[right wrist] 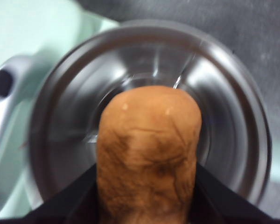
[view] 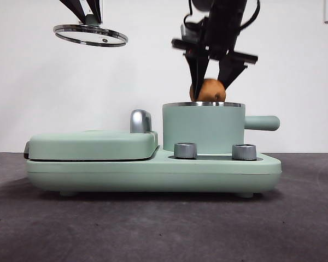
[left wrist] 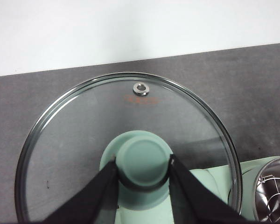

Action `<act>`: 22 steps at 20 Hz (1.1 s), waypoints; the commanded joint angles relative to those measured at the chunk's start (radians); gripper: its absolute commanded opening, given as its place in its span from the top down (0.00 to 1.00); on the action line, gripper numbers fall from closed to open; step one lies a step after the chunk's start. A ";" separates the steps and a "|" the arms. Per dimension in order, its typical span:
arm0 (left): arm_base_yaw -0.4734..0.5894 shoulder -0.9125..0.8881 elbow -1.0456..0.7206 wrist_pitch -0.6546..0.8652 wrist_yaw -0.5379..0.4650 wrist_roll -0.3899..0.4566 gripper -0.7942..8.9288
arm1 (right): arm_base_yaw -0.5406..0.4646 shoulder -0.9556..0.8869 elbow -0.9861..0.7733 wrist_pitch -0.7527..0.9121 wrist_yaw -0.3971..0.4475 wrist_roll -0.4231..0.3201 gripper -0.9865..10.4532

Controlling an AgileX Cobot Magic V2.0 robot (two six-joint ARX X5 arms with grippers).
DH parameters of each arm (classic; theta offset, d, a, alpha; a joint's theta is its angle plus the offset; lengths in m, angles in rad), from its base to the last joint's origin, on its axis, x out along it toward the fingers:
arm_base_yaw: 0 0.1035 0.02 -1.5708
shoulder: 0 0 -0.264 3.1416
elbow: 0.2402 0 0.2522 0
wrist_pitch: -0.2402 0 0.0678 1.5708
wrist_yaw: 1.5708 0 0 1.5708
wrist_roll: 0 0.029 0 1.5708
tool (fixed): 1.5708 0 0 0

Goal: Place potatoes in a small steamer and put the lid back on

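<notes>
Left gripper, high at the upper left of the front view, is pinching the small mint-green knob of the round clear glass lid with its shiny steel rim, holding it level in the air, well apart from the cooker. Below, the flat mint-green griddle cover with its chrome handle is lying closed on the mint-green appliance base. Further right, the right gripper is clamping the oblong orange-brown potato directly over the steel-rimmed mouth of the small mint-green cylindrical steamer pot, the potato's lower end dipping just behind the rim; two metal dials are sitting in front.
</notes>
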 commanded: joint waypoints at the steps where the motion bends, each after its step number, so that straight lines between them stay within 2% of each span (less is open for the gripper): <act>1: -0.004 -0.016 0.044 0.030 -0.002 -0.004 0.91 | -0.003 0.061 0.042 0.000 -0.012 -0.017 0.83; 5: -0.005 -0.016 0.044 0.030 0.000 -0.005 0.91 | -0.009 0.106 0.042 -0.010 -0.046 -0.015 0.80; 7: -0.006 -0.016 0.044 0.030 0.001 -0.016 0.91 | -0.009 0.108 0.042 -0.014 -0.046 -0.017 0.72; 10: -0.018 -0.016 0.044 0.031 0.004 -0.025 0.91 | -0.012 0.108 0.042 -0.012 -0.045 -0.017 0.55; 13: -0.043 -0.016 0.044 0.031 0.016 -0.031 0.91 | -0.014 0.080 0.098 -0.056 -0.045 -0.017 0.55; 16: -0.086 -0.016 0.043 0.028 0.033 -0.031 0.91 | -0.032 0.033 0.261 -0.225 -0.034 -0.017 0.55; 19: -0.139 -0.016 0.043 0.005 0.033 -0.031 0.91 | -0.048 -0.115 0.245 -0.229 -0.025 -0.037 0.55; 22: -0.184 -0.016 0.042 -0.031 0.041 -0.034 0.91 | -0.070 -0.295 0.132 -0.230 -0.015 -0.057 0.55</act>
